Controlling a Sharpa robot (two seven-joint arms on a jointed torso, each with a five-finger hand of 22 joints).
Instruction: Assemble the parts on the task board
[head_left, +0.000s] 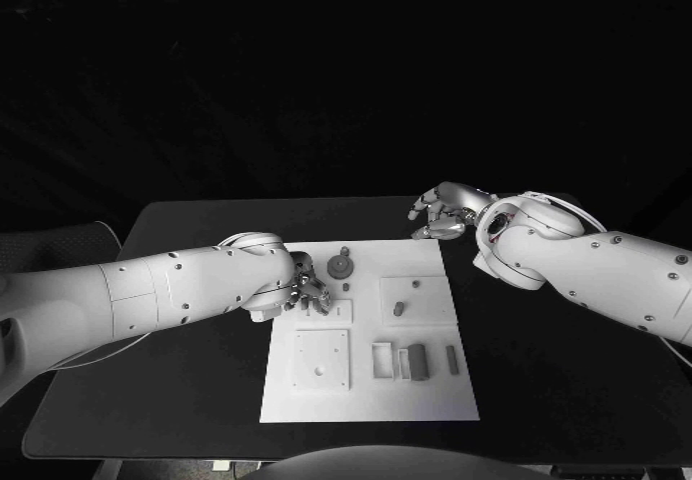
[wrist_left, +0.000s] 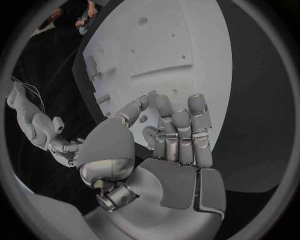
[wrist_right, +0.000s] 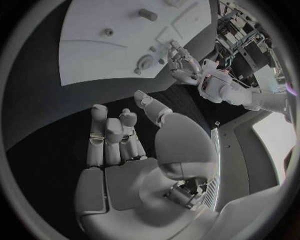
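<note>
1. Head view puts the white task board (head_left: 369, 400) in the middle of the black table (head_left: 188, 225), with both white arms reaching in from the sides
2. The left hand (head_left: 299, 290) hovers at the board's left edge, near its far end, beside a small square plate (head_left: 326, 310) on the board
3. In the left wrist view the left hand (wrist_left: 172, 135) has its fingers (wrist_left: 199, 112) held close together and bent forward over the board (wrist_left: 187, 30); whether a small piece sits between the thumb and the fingers cannot be told
4. The right hand (head_left: 444, 212) is over the bare table just beyond the board's far right corner, not touching the board
5. In the right wrist view the right hand (wrist_right: 122, 145) has its fingers (wrist_right: 99, 125) curled in side by side with the thumb apart, and nothing shows in them
6. A round grey part (head_left: 340, 265) stands on the board near its far edge, just beside the left hand
7. A second raised square (head_left: 407, 298) with a small peg on it lies to the right of that part
8. A larger square plate (head_left: 320, 358) lies on the near left of the board
9. Two open white trays and a thick grey cylinder lie in a row on the near right, with a thin bar (head_left: 451, 359) beside them
</note>
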